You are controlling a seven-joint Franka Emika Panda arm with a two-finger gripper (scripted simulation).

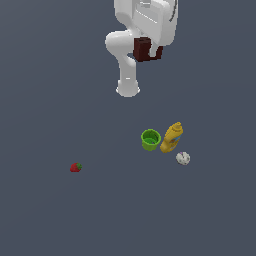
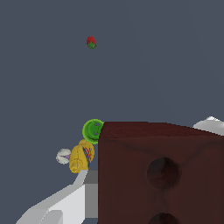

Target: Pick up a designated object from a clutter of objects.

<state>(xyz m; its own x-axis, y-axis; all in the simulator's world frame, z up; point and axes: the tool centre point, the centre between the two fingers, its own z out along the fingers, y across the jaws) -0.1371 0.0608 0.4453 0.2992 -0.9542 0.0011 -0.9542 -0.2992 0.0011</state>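
Showing dark round holes, the reddish-brown block (image 2: 157, 175) hangs in the end effector (image 1: 148, 50).

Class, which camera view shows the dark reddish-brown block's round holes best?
The wrist view: the dark reddish-brown rectangular block fills its lower right part, holes facing the camera. The exterior view shows the block only small, raised beneath the arm, no holes discernible.

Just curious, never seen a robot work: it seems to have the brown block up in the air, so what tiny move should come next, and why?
Probably just hold steady: the block sits in the gripper, well above the cup.
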